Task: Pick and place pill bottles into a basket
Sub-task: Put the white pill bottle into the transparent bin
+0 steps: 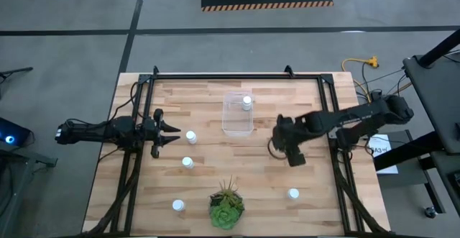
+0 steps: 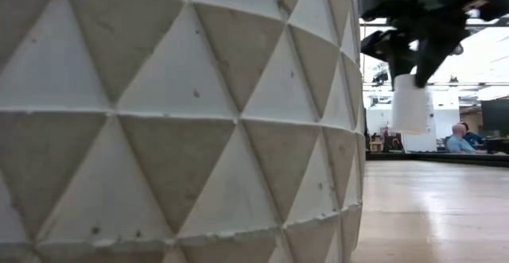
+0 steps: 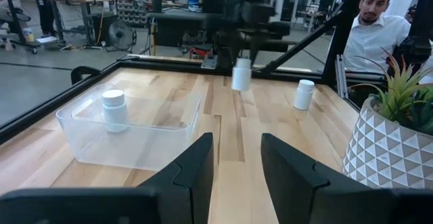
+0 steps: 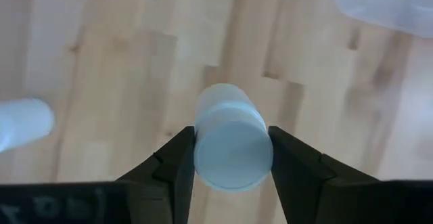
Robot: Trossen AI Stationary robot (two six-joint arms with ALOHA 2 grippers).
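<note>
My right gripper (image 1: pixel 276 142) is shut on a white pill bottle (image 4: pixel 232 146) above the table, right of the clear basket (image 1: pixel 237 114). The bottle also shows in the low view (image 2: pixel 411 104) and the left wrist view (image 3: pixel 241 74). One bottle (image 1: pixel 246 102) stands in the basket's far right corner. Several more stand on the table: two near my left gripper (image 1: pixel 190 136) (image 1: pixel 187 162), one at the near left (image 1: pixel 177 206), one at the near right (image 1: pixel 292 193). My left gripper (image 1: pixel 171 132) is open and empty, left of the basket. My right gripper pinches the bottle's upper end (image 4: pixel 233 126) between its two fingers, one on each side. The fingers (image 2: pixel 425 60) come from above, pointing down. The bottle hangs upright below them, lifted clear of the table.
A green spiky plant (image 1: pixel 226 206) in a faceted grey pot (image 2: pixel 175 120) stands at the table's near edge and fills most of the low view. A black frame (image 1: pixel 237 75) runs along the table's edges. A person (image 3: pixel 379 28) sits beyond the table's right side.
</note>
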